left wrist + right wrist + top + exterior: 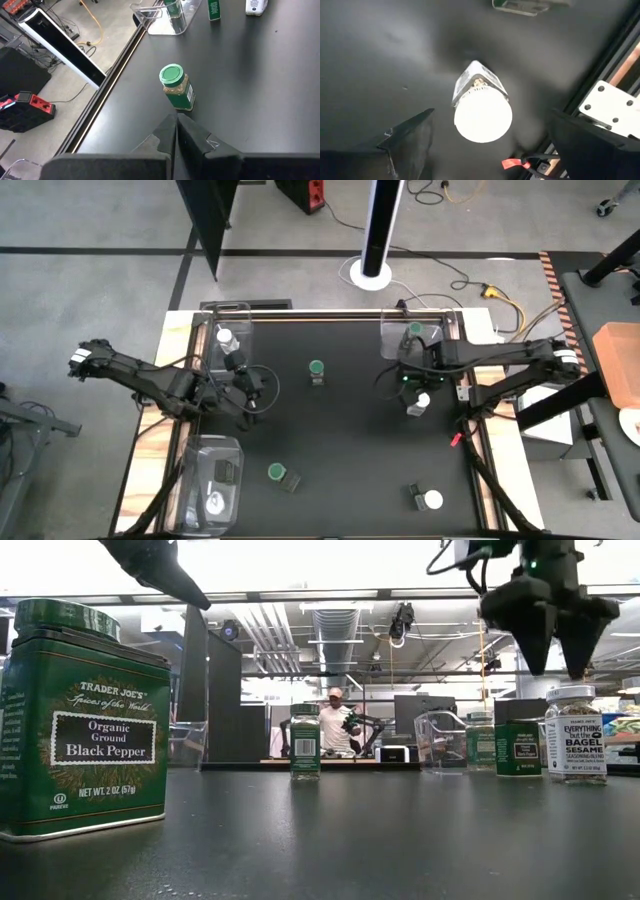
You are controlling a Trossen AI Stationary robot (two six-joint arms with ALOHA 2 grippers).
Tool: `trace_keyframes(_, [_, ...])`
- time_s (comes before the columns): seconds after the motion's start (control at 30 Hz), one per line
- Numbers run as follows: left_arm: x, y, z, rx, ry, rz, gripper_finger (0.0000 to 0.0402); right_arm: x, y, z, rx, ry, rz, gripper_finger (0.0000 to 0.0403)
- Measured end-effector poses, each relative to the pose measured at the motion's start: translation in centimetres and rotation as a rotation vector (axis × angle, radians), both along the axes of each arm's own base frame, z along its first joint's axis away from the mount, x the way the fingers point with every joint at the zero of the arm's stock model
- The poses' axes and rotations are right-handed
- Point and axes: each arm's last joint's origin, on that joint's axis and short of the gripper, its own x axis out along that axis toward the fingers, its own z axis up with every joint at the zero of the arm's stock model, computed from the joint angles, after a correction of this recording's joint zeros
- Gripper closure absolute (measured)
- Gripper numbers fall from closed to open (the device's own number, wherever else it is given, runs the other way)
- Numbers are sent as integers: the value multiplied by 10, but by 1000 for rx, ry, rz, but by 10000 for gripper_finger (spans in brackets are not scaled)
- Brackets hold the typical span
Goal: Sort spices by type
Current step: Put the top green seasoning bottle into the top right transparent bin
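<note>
High view: a clear tray (232, 330) at the upper left of the black worktop (340, 450) holds a white-lidded jar (226, 339). Another clear tray (400, 330) at the upper right holds a green-lidded jar (415, 331). A third clear tray (212, 485) at the lower left holds a dark item and a white-lidded jar (215, 503), lying down.

Loose on the worktop are the other spices: a green-lidded jar (317, 370) upright at upper centre, a green-lidded container upright at lower centre, and a white-lidded jar (428, 500) upright at lower right. A white-lidded jar (419, 404) stands upright just below the right-hand tray; its label reads "Everything but the Bagel Sesame" in the low view.

Directly above that jar hangs the right gripper (485, 145), fingers spread wide on either side of the round white lid and not touching it. At left centre sits the left gripper (176, 137), fingers pressed together and holding nothing, with the upper-centre green-lidded jar just ahead of it.
</note>
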Motion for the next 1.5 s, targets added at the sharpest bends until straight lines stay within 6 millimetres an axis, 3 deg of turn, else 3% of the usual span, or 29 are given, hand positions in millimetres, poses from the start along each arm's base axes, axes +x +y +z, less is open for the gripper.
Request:
trace_keyframes(0.17, [0,0,0,0,-1,0,402,-1,0,-15,15,27,2,40])
trace_keyframes(0.4, [0,0,0,0,-1,0,402,0,0,-15,14,20,5,40])
trace_keyframes(0.8, [-2,1,-2,3,24,3,402,13,-7,23,-207,-109,81,40])
trace_keyframes(0.93, [-1,0,-2,4,27,3,402,21,-4,25,-235,-170,208,40])
trace_keyframes(1.07, [1,0,-5,8,41,3,402,33,8,28,-261,-285,376,40])
trace_keyframes(1.23, [6,-2,-10,17,67,3,402,44,40,33,-250,-424,695,40])
trace_keyframes(1.5, [9,-5,-2,14,33,-17,402,53,77,31,-277,-518,790,40])
